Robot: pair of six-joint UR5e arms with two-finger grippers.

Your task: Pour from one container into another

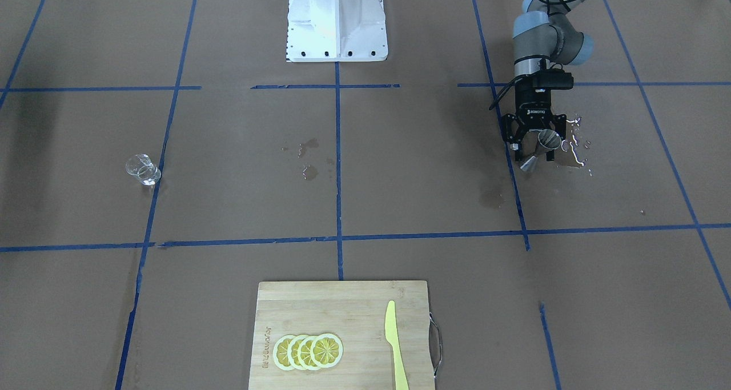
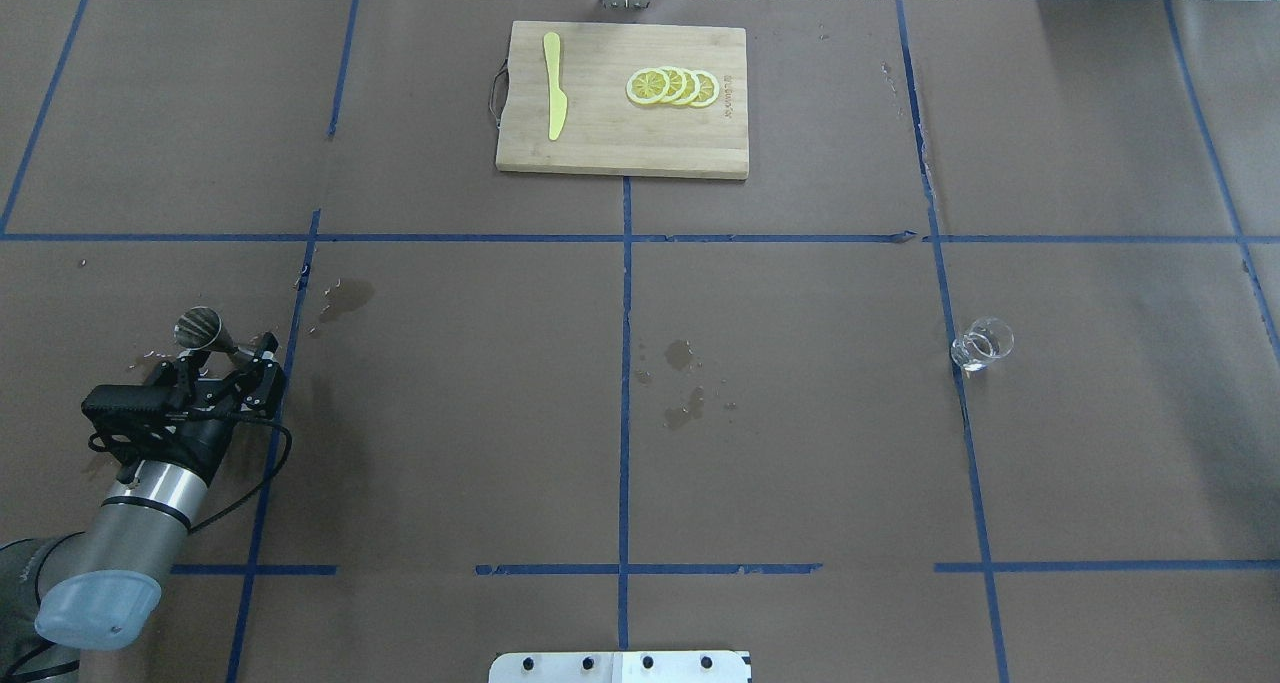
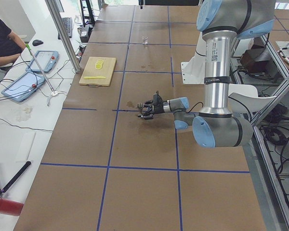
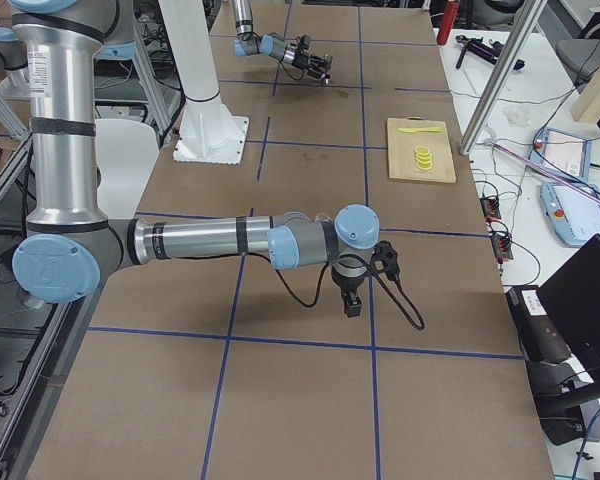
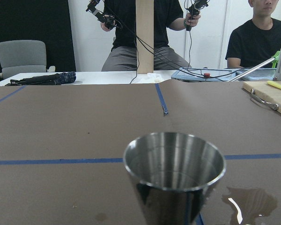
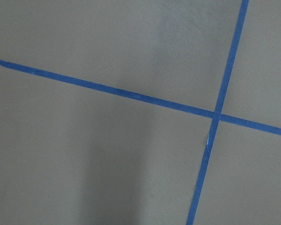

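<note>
The steel hourglass jigger [image 1: 539, 149] stands upright between the spread fingers of my left gripper [image 1: 535, 145], which reaches in level with the table and is open. From overhead the jigger [image 2: 208, 331] sits at the tips of that gripper [image 2: 228, 358]. The left wrist view shows the jigger's open mouth [image 5: 174, 161]. The clear glass cup [image 1: 143, 169] stands alone far across the table [image 2: 982, 343]. My right gripper [image 4: 350, 300] points down at bare table and shows only in the exterior right view, so whether it is open or shut I cannot tell.
A puddle [image 1: 574, 150] glistens beside the jigger. Wet stains [image 2: 685, 383] mark the table's middle. A wooden cutting board [image 2: 600, 148] with lemon slices [image 2: 672, 86] and a yellow knife [image 2: 553, 83] lies at the far edge. The white robot base [image 1: 337, 21] stands opposite it.
</note>
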